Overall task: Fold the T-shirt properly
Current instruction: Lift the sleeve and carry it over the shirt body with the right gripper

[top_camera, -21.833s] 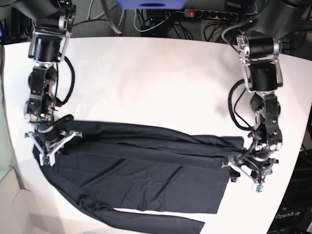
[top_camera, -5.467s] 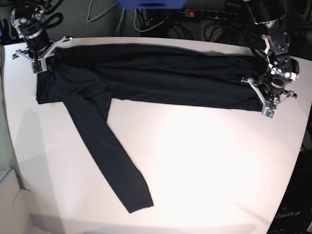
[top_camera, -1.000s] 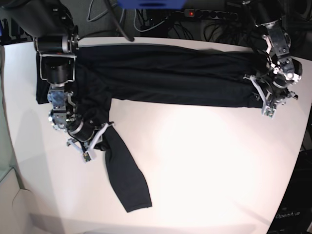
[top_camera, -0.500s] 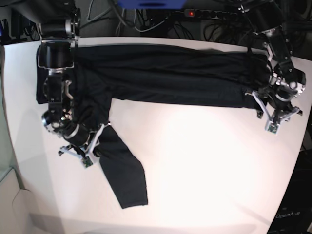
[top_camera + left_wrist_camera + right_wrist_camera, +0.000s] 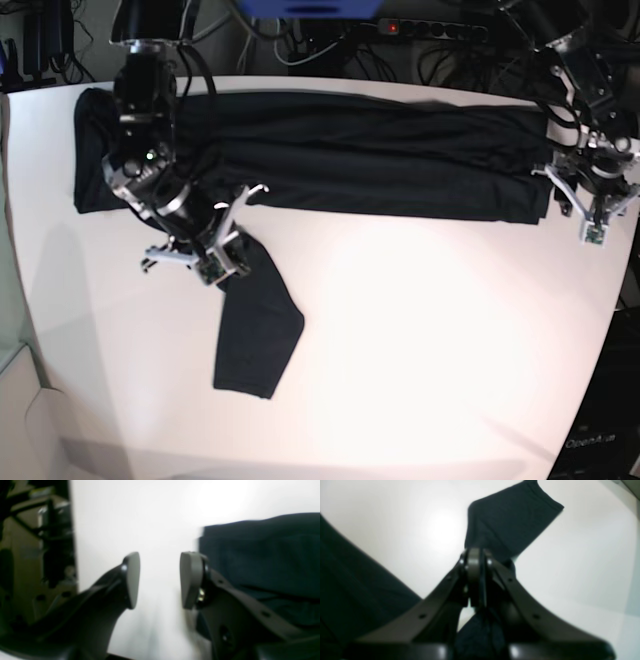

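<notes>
The black T-shirt (image 5: 380, 160) lies as a long band across the far side of the white table (image 5: 440, 330). One sleeve (image 5: 255, 340) trails toward the near side at the left. My right gripper (image 5: 215, 260) is shut on that sleeve partway along it. In the right wrist view the jaws (image 5: 475, 580) pinch the fabric, and the cuff end (image 5: 512, 520) lies flat beyond them. My left gripper (image 5: 592, 215) stands open just off the shirt's right end, with nothing between its fingers (image 5: 160, 580). The shirt edge (image 5: 262, 560) lies beside its right finger.
A power strip (image 5: 430, 28) with a red light and loose cables sit behind the table's far edge. A blue object (image 5: 310, 8) hangs at the top. The table's right edge runs close to the left gripper, with dark clutter (image 5: 35, 542) beyond it.
My right gripper has carried the sleeve up and to the right, so the sleeve now bends and its cuff lies nearer the shirt. The left gripper has shifted right, off the shirt's end.
</notes>
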